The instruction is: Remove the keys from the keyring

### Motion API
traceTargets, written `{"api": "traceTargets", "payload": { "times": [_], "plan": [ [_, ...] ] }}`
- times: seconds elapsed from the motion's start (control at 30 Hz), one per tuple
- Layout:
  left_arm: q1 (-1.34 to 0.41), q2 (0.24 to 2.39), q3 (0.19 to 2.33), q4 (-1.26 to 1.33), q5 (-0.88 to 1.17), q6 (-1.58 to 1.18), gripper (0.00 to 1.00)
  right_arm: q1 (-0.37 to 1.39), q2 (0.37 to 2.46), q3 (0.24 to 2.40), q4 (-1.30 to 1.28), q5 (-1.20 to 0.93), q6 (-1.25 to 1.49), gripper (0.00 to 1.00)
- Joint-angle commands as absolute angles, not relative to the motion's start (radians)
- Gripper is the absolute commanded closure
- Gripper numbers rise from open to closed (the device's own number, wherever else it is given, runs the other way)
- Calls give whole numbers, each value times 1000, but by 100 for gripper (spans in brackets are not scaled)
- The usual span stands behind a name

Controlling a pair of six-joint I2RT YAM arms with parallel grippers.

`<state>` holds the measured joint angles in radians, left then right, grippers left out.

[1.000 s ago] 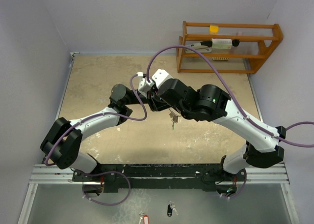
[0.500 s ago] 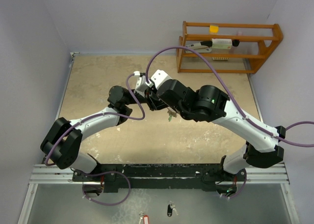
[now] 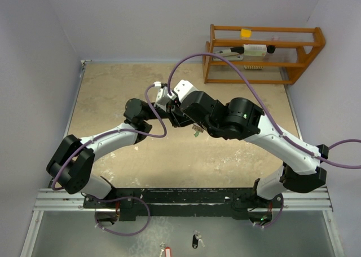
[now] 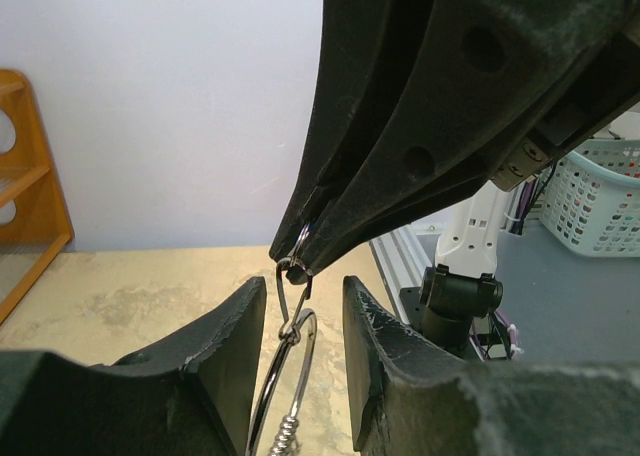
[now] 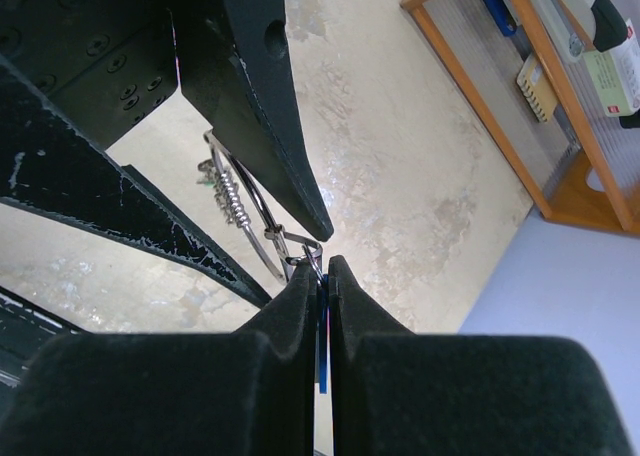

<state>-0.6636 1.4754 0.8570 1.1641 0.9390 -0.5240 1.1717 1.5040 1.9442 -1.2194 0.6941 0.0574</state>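
Both grippers meet above the middle of the tan table (image 3: 113, 99). My right gripper (image 5: 320, 261) is shut on the blue-headed key (image 5: 320, 366), a thin blue sliver between its pads, with a small wire ring at its tips. The keyring (image 4: 269, 395), a large silver wire ring with a coil and a clip, hangs from that point between my left gripper's (image 4: 303, 286) parted fingers; I see no contact with them. In the top view the left gripper (image 3: 176, 115) and right gripper (image 3: 184, 120) overlap, and a green-headed key (image 3: 196, 134) dangles just below them. The keyring also shows in the right wrist view (image 5: 228, 191).
A wooden rack (image 3: 262, 54) with small items stands at the back right. A black-tagged key (image 3: 196, 240) and a red-tagged key (image 3: 164, 250) lie on the grey surface in front of the mounting rail (image 3: 180, 198). A white basket (image 4: 590, 196) sits off the table.
The hanging keys have swung up closer under the grippers; a second ago they dangled lower. The left gripper has shifted slightly left; the right arm has barely moved.
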Motion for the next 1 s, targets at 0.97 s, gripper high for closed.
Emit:
{"api": "traceTargets", "payload": {
  "times": [0.97],
  "plan": [
    [-672,1483,871,1211,919,-532,73,1186,1445,1945,-1177,733,57,100]
  ]
}}
